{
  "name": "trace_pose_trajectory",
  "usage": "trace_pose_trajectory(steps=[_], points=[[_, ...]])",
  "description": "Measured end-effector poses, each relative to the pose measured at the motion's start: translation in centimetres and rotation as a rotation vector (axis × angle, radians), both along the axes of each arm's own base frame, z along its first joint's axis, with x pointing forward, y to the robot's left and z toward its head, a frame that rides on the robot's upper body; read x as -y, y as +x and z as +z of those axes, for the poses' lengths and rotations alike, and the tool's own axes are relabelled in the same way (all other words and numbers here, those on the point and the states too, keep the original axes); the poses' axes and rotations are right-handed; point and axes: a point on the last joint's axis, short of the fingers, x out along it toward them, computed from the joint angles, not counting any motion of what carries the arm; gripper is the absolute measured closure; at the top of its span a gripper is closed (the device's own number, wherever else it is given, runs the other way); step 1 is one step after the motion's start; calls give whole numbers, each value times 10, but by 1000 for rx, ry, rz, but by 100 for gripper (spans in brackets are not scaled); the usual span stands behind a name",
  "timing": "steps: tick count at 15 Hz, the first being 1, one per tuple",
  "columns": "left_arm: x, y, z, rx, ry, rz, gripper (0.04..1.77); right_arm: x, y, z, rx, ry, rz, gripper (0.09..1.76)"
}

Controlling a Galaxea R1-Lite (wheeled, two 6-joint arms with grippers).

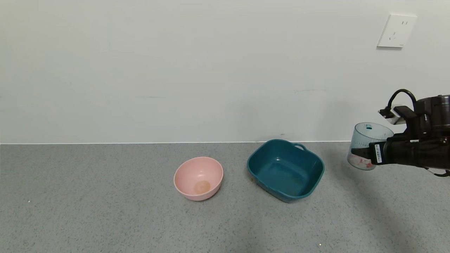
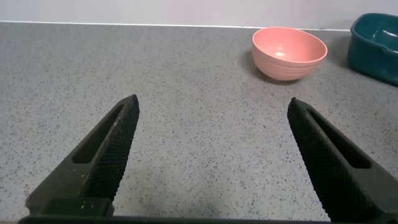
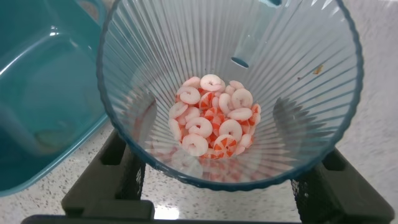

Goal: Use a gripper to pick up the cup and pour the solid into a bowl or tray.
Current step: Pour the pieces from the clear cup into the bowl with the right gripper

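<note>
My right gripper (image 1: 362,153) is shut on the ribbed pale blue-green cup (image 1: 367,146) and holds it upright above the counter, to the right of the dark teal tub (image 1: 285,169). In the right wrist view the cup (image 3: 298,68) fills the frame, with small white and orange-red pieces (image 3: 214,118) heaped at its bottom and the tub (image 3: 43,93) beside it. The tub looks empty. My left gripper (image 2: 211,162) is open and empty over bare counter, out of the head view.
A round pink bowl (image 1: 198,178) stands left of the tub; it also shows in the left wrist view (image 2: 289,53). The grey speckled counter meets a white wall at the back. A wall socket (image 1: 396,31) sits high on the right.
</note>
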Motion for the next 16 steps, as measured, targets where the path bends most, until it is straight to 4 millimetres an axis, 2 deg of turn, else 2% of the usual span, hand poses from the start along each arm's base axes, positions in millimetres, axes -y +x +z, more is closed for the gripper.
trace_pose_trajectory(steps=[7,16], points=[[0,0,0,0,0,0,9,-11,14,41,55,-321,86,53],[0,0,0,0,0,0,9,-56,34,38,36,-726,190,54]])
